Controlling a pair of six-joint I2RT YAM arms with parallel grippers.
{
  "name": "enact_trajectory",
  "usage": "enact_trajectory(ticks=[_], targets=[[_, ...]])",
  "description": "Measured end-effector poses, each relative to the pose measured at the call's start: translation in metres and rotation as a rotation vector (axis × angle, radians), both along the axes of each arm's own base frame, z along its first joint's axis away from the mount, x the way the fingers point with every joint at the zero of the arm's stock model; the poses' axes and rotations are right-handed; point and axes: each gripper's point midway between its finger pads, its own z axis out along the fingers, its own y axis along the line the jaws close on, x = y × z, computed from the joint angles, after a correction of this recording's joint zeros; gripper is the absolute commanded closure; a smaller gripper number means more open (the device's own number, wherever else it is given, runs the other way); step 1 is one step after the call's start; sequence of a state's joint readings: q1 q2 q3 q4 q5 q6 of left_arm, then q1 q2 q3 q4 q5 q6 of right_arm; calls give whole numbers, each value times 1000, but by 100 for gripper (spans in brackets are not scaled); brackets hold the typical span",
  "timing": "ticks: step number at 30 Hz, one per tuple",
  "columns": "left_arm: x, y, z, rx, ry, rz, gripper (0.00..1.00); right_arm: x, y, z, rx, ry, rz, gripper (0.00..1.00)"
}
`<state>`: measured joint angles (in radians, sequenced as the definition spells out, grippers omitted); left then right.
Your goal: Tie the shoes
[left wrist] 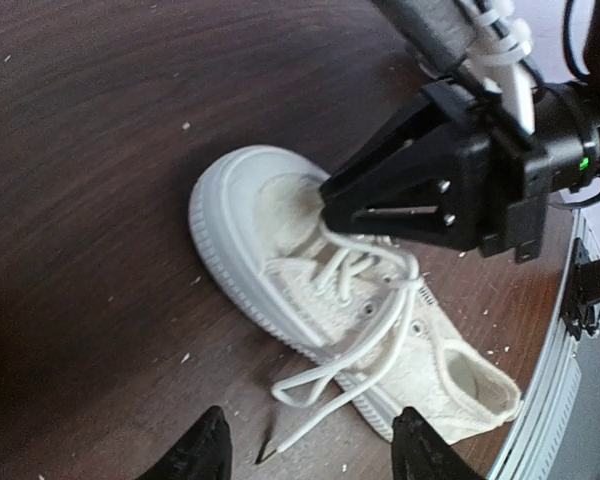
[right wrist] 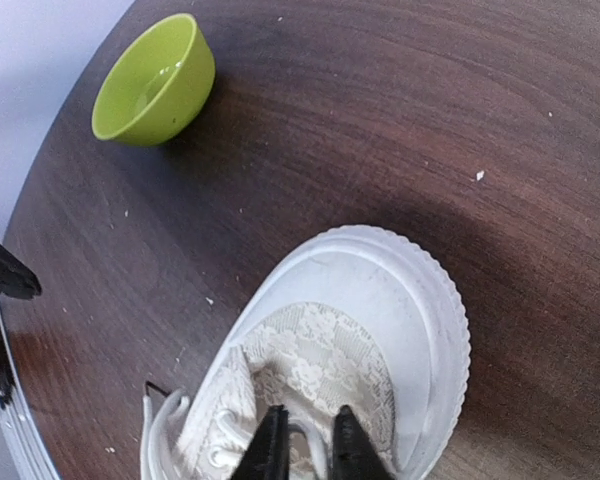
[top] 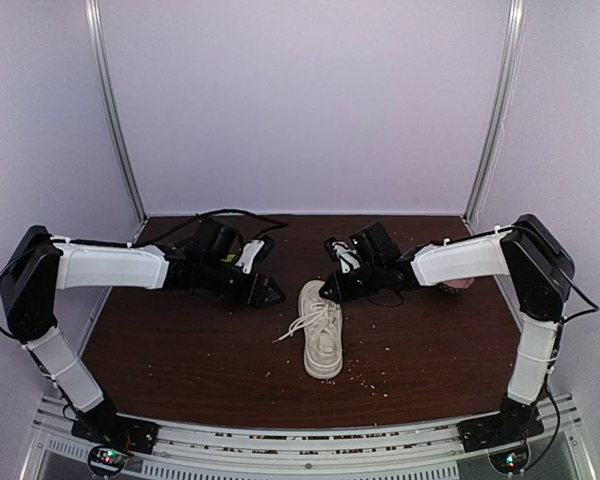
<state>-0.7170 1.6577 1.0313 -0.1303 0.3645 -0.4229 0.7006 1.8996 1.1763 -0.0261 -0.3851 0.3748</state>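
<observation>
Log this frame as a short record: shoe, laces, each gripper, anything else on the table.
shoe: off-white sneaker, upright on table, toe away from the arm bases
laces: laces untied, loose ends lying on the table
left gripper: left gripper open, holding nothing, near the lace ends
right gripper: right gripper nearly closed over the laces at the toe end, apparently pinching one
other: green bowl, apart from the shoe; scattered crumbs

Left arm (top: pixel 110 266): white shell, black joints, looped black cable — left of the sneaker (top: pixel 322 340).
Right arm (top: pixel 460 258): wore the same white and black, right of the sneaker.
Right gripper (left wrist: pixel 328 192): black wedge fingers had silver screws, green light.
Left gripper (left wrist: pixel 312 450): black pointed tips.
</observation>
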Motion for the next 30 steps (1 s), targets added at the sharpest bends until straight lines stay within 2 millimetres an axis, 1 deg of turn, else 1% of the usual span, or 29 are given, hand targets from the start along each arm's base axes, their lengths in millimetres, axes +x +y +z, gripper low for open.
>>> enact_trajectory(ticks=[2,4,7,10,13,15,16,20,22,24,30], targets=[[0,-16,9,-14,-23,-54,43,-1,-1,-2,-6,8,3,64],[1,-36,17,-30,-50,-107,42,-1,-1,1,-2,-3,6,55],[-1,-59,19,-38,-64,-172,42,-2,-9,7,6,-14,-5,47],[-5,-73,11,-23,-52,-217,41,-5,-30,19,19,-34,-34,43],[-7,-81,1,-1,-35,-248,41,-8,-53,30,42,-56,-75,42],[-7,-86,-5,11,-29,-264,41,-10,-65,31,50,-64,-97,41],[-7,-88,-7,18,-24,-272,41,-11,-69,28,51,-61,-104,42],[-9,-92,-16,41,-16,-297,41,-28,-81,2,43,-5,-121,43],[-10,-93,-18,49,-11,-305,42,-37,-84,-9,47,28,-122,45],[-11,-94,-21,53,-5,-311,43,-42,-84,-14,61,48,-121,46],[-14,-101,-28,55,9,-333,49,-41,-75,-13,134,64,-119,52]])
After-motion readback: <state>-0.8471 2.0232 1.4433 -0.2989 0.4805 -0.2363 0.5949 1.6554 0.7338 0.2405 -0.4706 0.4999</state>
